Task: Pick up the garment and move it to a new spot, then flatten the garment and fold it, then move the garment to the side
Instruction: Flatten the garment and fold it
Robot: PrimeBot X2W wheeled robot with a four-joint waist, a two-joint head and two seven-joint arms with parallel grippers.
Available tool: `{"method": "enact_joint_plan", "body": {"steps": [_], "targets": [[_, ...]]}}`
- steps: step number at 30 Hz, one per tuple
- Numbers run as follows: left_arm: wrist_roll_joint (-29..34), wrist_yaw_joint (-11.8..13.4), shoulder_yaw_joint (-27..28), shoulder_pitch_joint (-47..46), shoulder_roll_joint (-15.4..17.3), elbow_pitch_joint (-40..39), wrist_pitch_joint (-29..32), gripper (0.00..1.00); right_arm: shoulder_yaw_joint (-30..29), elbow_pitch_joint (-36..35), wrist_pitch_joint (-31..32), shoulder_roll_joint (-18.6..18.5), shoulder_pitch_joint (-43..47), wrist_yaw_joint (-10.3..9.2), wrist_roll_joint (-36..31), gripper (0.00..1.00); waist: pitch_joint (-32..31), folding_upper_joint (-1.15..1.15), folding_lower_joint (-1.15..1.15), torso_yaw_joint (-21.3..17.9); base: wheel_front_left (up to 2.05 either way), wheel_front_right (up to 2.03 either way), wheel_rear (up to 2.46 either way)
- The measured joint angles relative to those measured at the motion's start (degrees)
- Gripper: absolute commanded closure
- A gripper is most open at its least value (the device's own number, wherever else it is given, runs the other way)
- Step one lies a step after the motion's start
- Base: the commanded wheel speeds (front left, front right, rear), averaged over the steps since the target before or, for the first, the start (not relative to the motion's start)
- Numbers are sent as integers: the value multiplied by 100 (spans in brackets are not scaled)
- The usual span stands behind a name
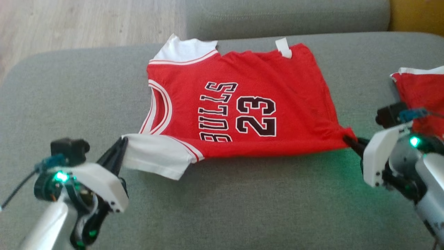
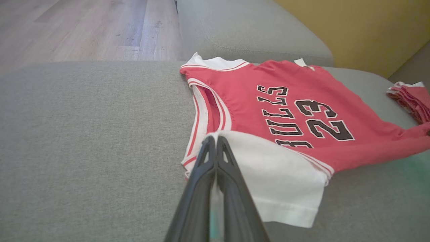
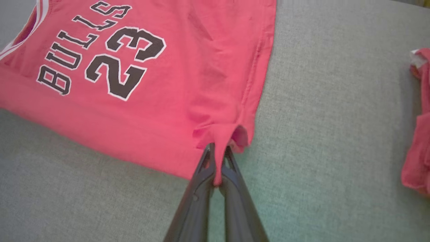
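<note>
A red jersey (image 1: 242, 104) with white sleeves and black "BULLS 23" lettering lies spread on the grey sofa seat (image 1: 225, 208), collar toward the left. My left gripper (image 1: 122, 144) is shut on the near white sleeve (image 2: 278, 168), its fingers (image 2: 215, 148) pressed together over the sleeve's edge. At the jersey's near right hem corner (image 3: 218, 141), my right gripper (image 1: 348, 139) is shut on a pinch of red cloth, which runs down between its fingers (image 3: 208, 161). The near edge of the jersey (image 1: 270, 149) is pulled straight between the two grippers.
A second red garment with white trim (image 1: 421, 93) lies bunched at the seat's right end, close behind my right wrist. The sofa's backrest (image 1: 288, 14) runs along the far side. Wooden floor (image 1: 86, 21) lies beyond the far left, a yellow wall (image 2: 362, 27) far right.
</note>
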Motion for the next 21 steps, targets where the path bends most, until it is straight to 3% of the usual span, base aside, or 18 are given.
{"method": "enact_joint_plan", "body": {"steps": [8, 21], "targets": [[158, -224, -216, -1025, 49, 814, 421, 100, -48, 299, 255, 159, -690, 0, -182, 100, 384, 0, 1, -12, 0, 0, 0], [526, -559, -764, -2556, -175, 2313, 817, 100, 247, 892, 414, 270, -1435, 0, -227, 100, 815, 0, 0, -4, 0, 0, 0]]}}
